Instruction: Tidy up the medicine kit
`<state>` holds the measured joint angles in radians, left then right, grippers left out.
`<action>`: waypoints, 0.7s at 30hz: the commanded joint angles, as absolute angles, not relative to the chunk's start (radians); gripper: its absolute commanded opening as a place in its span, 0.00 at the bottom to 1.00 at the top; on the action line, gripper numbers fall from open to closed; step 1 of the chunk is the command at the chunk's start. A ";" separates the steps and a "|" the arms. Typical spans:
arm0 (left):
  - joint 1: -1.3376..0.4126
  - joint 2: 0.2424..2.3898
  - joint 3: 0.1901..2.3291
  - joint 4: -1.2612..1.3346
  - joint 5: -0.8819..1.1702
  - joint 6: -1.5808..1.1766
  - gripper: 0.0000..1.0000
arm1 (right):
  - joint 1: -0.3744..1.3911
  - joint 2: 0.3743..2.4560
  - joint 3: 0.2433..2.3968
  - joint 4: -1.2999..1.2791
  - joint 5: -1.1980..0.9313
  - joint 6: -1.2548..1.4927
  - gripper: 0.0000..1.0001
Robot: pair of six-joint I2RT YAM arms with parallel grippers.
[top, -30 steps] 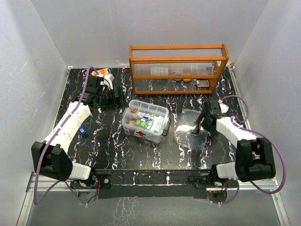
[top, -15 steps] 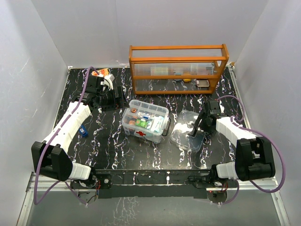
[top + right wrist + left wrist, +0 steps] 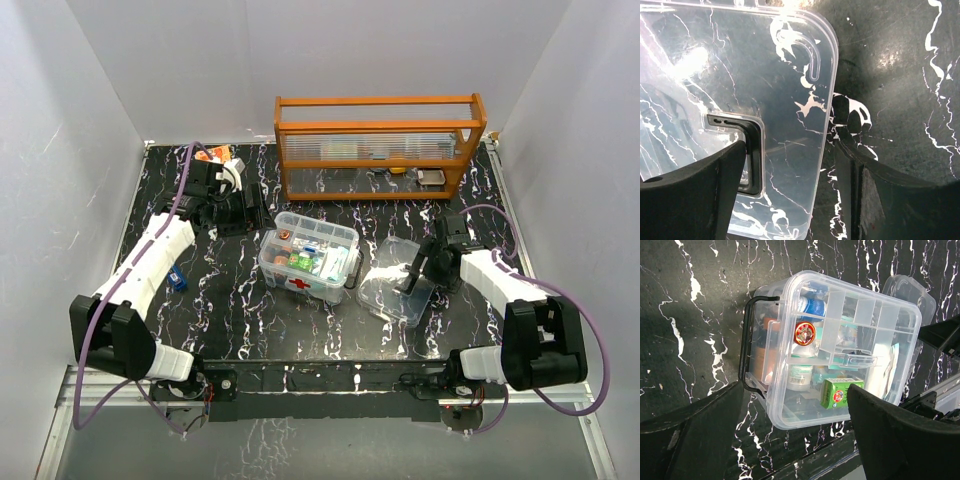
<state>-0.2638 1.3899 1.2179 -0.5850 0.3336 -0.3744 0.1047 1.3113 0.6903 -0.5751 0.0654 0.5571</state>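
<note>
The clear plastic rectangular medicine box with a red cross on its side (image 3: 305, 262) stands uncovered near the middle of the black marbled bench (image 3: 240, 320). Its clear divided tray (image 3: 860, 315) sits in the top. Through the plastic show a small green carton (image 3: 840, 392), a round red-and-white disc (image 3: 804, 333), a blue-capped bottle (image 3: 807, 304) and a white labelled bottle (image 3: 800, 377). Which of these lie in the tray and which lie beneath it I cannot tell.

The clear handled lid (image 3: 392, 290) lies just beside the box, toward the right edge. It is probably kept off so that the contents can be reached.

The right gripper (image 3: 415, 278) hangs over the lid's rim with its jaws released. One finger is above the lid and the other above bare bench, which looks like a setup for taking the rim.

The left gripper (image 3: 228, 205) hovers close by the far left corner of the box. Its jaws are released and hold nothing. An orange wooden rack with clear panels (image 3: 380, 140) stands along the far edge.
</note>
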 commanded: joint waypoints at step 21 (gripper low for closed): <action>-0.260 1.387 1.262 -0.596 0.379 -0.379 0.83 | 0.146 1.339 0.704 -0.594 0.058 0.564 0.56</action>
<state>-0.2638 1.4002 1.2179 -0.5846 0.3458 -0.3756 0.1375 1.3106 0.6918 -0.6025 0.0402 0.5591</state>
